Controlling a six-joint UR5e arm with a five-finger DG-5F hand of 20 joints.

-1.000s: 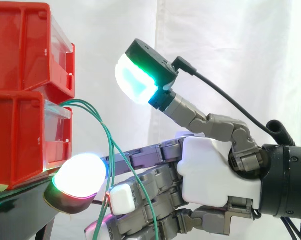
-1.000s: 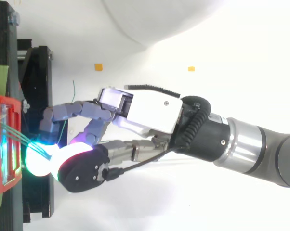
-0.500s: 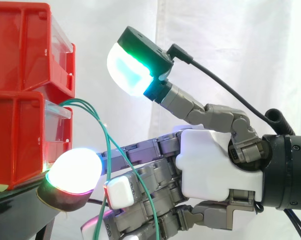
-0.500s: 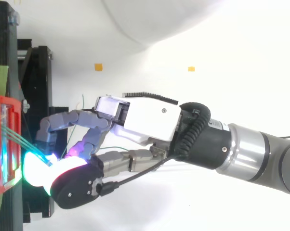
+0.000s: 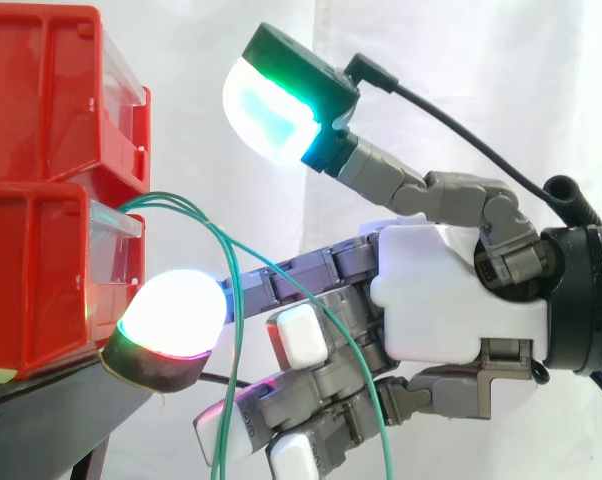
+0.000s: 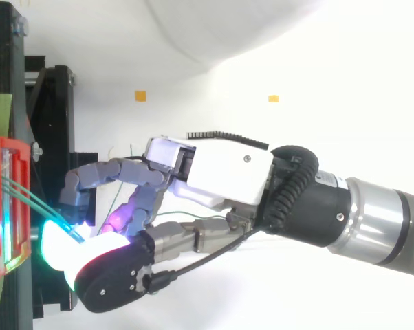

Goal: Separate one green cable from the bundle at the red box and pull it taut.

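White curtain (image 5: 461, 80) backs the scene. At the left, two stacked red plastic bins (image 5: 41, 250) sit on a black stand (image 5: 51, 420). A bundle of thin green cables (image 5: 173, 201) comes out of the clear front of the lower bin, arcs to the right and drops down across the fingers of the grey-and-white robot hand (image 5: 451, 300), which reaches in from the right.

The robot hand is partly open and grips nothing. Its thumb pad (image 5: 271, 110) is lifted high above the cables, one long fingertip (image 5: 176, 310) glows white just beside the lower bin, and the other fingers hang loosely bent underneath. One strand runs diagonally over those lower fingers while another hangs nearly straight down near the bin — so the strands look partly fanned apart, not yet isolated.

The step in hand seems to be the separating itself. Next, the thumb would need to come down and pinch a single strand against a finger, leaving the others free, before any pull to the right — away from the bin.
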